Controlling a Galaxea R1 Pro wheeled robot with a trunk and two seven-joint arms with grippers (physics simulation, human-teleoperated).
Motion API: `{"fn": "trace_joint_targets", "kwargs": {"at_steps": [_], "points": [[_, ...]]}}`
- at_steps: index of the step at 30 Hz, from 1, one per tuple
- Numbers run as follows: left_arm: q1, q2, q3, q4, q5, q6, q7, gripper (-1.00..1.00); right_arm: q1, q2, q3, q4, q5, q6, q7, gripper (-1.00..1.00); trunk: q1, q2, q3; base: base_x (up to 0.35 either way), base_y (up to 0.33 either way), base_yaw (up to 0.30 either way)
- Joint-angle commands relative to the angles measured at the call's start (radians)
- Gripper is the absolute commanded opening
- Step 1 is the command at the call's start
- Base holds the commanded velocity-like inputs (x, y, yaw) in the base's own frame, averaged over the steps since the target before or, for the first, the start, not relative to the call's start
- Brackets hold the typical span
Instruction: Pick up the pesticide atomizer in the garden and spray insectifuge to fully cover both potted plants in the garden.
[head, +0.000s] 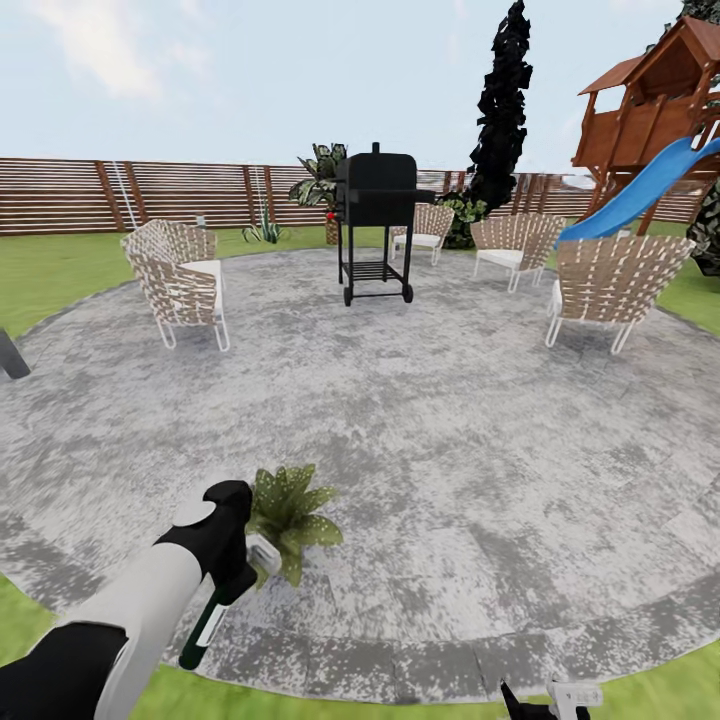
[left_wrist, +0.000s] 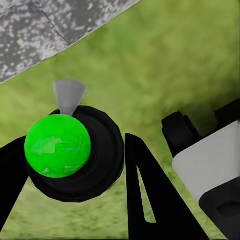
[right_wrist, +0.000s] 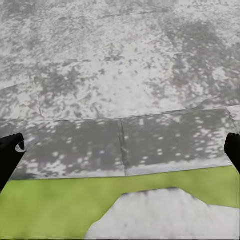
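My left gripper (head: 236, 578) is shut on the pesticide atomizer (head: 200, 628), a slim dark green bottle with a white label strip. Its pale grey spray head (head: 263, 553) is right beside one potted plant (head: 292, 515), a low green rosette on the round patio (head: 430, 420). In the left wrist view the bottle's bright green end (left_wrist: 57, 145) sits between the black fingers (left_wrist: 145, 195). A second small spiky plant (head: 265, 232) stands far off by the fence. My right gripper (head: 548, 700) hangs low over the patio's edge, open and empty, with its fingertips (right_wrist: 10, 157) wide apart.
A black grill (head: 375, 215) stands at the back of the patio. Wicker chairs (head: 180, 275) (head: 610, 285) (head: 512, 245) ring it. A wooden playhouse with a blue slide (head: 645, 185) is at the right, in front of a brown slatted fence (head: 150, 195). Lawn (head: 40, 270) surrounds the paving.
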Motion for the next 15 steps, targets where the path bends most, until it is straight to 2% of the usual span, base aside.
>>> {"fn": "trace_joint_targets", "kwargs": {"at_steps": [1, 9, 11, 12, 14, 15], "points": [[0.006, 0.0, -0.002, -0.004, -0.009, 0.008, -0.009, -1.0, -0.001, 0.0, -0.009, 0.0, 0.003, -0.002, 0.008, 1.0, -0.001, 0.0, -0.001, -0.138, 0.109, 0.0], [0.01, -0.002, 0.004, -0.04, -0.007, 0.009, -0.007, -1.0, -0.001, 0.0, -0.008, 0.0, 0.003, -0.002, 0.008, 1.0, -0.001, 0.0, -0.001, -0.02, 0.016, 0.0], [0.01, -0.035, 0.003, -0.096, -0.007, 0.013, 0.002, -1.0, -0.001, 0.0, -0.009, 0.0, 0.003, -0.002, 0.008, 1.0, -0.001, 0.0, -0.001, 0.0, 0.0, 0.0], [0.01, -0.04, 0.003, -0.1, -0.007, 0.013, 0.003, -1.0, -0.001, 0.0, -0.008, 0.0, 0.003, -0.002, 0.008, 1.0, -0.001, 0.0, -0.001, 0.0, 0.0, 0.0], [0.01, -0.037, 0.001, -0.096, -0.008, 0.013, 0.003, -1.0, -0.001, 0.0, -0.008, 0.0, 0.003, -0.002, 0.008, 1.0, -0.001, 0.0, -0.001, 0.0, 0.0, 0.0], [0.013, -0.02, 0.001, -0.091, -0.008, 0.013, 0.004, -1.0, -0.001, 0.0, -0.008, 0.0, 0.003, -0.002, 0.008, 1.0, -0.001, 0.0, -0.001, 0.0, 0.0, 0.0]]}}
